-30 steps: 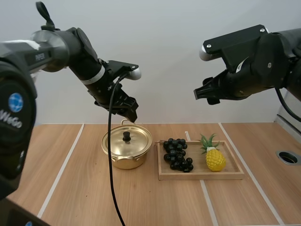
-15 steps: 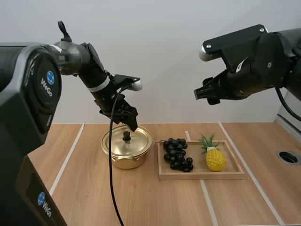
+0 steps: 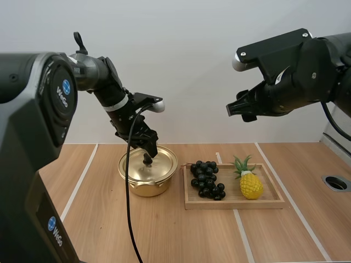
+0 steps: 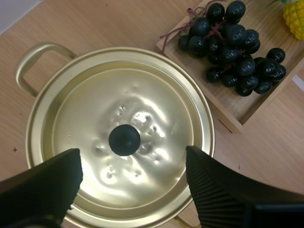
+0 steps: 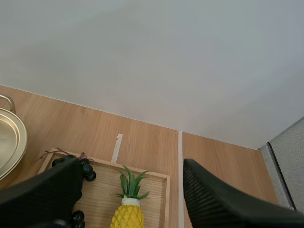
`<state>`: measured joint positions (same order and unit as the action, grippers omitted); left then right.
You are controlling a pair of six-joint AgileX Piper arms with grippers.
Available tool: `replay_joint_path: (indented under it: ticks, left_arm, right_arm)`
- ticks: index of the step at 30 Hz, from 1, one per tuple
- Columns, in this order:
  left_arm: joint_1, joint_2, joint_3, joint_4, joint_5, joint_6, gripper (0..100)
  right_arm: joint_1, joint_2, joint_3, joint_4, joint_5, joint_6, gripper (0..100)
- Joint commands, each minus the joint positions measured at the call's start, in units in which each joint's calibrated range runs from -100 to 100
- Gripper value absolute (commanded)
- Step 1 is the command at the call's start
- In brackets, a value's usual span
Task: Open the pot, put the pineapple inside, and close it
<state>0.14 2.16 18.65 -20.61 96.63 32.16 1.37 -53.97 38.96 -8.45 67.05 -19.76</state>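
The left end effector (image 3: 148,155) is hovering wide open just over the golden pot (image 3: 143,186), its fingers (image 4: 47,185) straddling the black knob (image 4: 124,140) without gripping it. The lid (image 4: 95,109) is sitting shut on the pot. The right end effector (image 3: 237,109) is hanging high above the surface (image 3: 164,235), open and empty. The pineapple (image 3: 250,184) is lying in the wooden tray (image 3: 236,204) beside a bunch of grapes (image 3: 207,178), just right of the pot.

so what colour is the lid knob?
Black; the knob sits on the gold lid. Best in left wrist view.
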Motion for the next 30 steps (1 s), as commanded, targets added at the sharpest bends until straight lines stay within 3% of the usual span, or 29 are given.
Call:
replay_joint_path:
  ticks: [1, 30]
  left_arm:
    - [-0.18, 0.96, -0.63, -0.09, -2.71, 0.76, 100]
    - [-0.18, 6.27, -0.63, -0.43, -5.32, 1.94, 100]
  right_arm:
    - [-0.19, -0.24, -0.66, -0.40, 0.40, -0.35, 100]
    - [-0.19, 1.97, -0.66, -0.41, 1.55, -1.45, 100]
